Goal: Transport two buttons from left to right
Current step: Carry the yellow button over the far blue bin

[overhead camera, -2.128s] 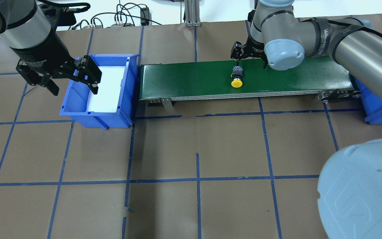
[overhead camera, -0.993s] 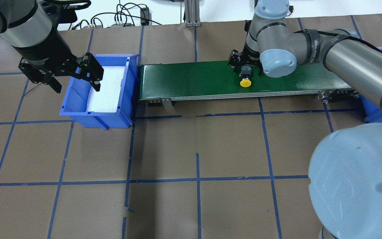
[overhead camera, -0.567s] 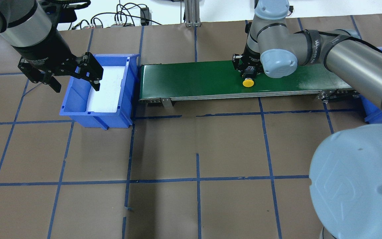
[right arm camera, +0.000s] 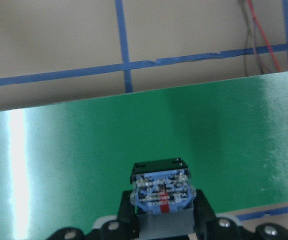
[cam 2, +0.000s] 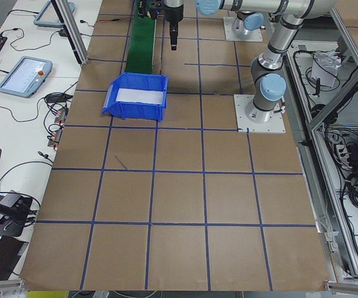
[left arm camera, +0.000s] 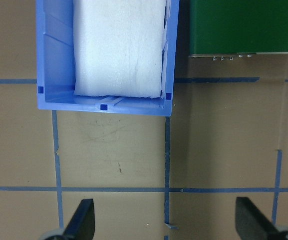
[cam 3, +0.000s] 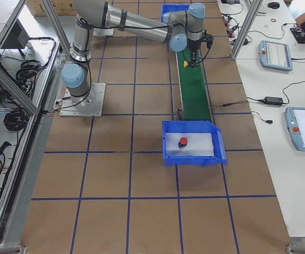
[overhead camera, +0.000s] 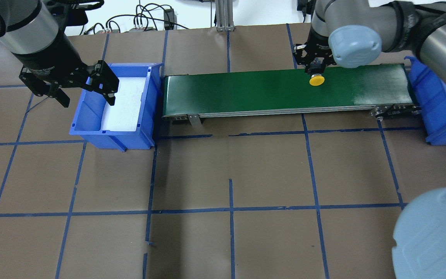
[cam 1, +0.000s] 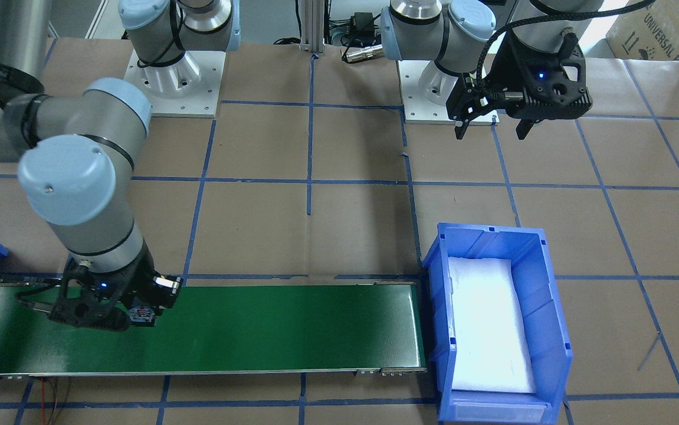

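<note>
My right gripper (overhead camera: 313, 71) is shut on the yellow button (overhead camera: 317, 80) and holds it by its contact block above the right part of the green belt (overhead camera: 238, 93). The right wrist view shows the block (right arm camera: 161, 192) clamped between the fingers. The red button (cam 3: 183, 142) lies on white foam in the right blue bin (cam 3: 194, 159). My left gripper (overhead camera: 86, 92) is open and empty above the table beside the left blue bin (overhead camera: 91, 130). The left wrist view shows its spread fingertips (left arm camera: 81, 220) over the brown table.
The left bin (cam 1: 551, 307) holds only white foam. The right bin (overhead camera: 436, 108) stands at the belt's right end. Cables and an aluminium post (overhead camera: 223, 15) are at the table's back edge. Blue tape lines grid the brown table.
The button rode right on the belt. My right gripper came down, shut on its block, then moved right and up with it. The left gripper stayed almost still.
</note>
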You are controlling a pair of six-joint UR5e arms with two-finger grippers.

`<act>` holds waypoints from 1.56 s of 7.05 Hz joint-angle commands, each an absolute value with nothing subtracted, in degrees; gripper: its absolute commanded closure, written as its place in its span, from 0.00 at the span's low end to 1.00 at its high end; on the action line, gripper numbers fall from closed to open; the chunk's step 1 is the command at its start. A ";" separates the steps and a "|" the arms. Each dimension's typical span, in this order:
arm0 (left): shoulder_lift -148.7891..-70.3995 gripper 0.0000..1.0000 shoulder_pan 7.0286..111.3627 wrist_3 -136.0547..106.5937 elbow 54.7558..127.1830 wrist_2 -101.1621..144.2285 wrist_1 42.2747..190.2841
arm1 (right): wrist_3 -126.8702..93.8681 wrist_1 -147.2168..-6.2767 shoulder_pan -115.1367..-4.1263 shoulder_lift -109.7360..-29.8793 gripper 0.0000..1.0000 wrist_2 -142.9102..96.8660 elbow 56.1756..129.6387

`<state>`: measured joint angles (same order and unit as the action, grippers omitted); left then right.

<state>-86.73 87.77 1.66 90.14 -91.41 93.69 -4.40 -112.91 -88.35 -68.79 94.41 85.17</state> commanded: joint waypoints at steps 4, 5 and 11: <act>-86.66 0.00 87.63 1.58 90.44 -91.23 92.81 | 34.15 -101.16 -59.72 -74.53 0.85 94.39 77.88; -86.66 0.00 87.63 1.67 90.44 -91.23 92.81 | 36.45 -100.21 -55.50 -73.84 0.84 93.79 76.74; -86.66 0.00 87.63 1.67 90.53 -91.23 92.81 | 47.72 -110.74 -53.00 -60.39 0.83 91.76 75.23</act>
<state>-86.66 87.63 1.67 90.50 -91.23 92.81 47.42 -109.58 -53.03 -62.03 91.93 74.91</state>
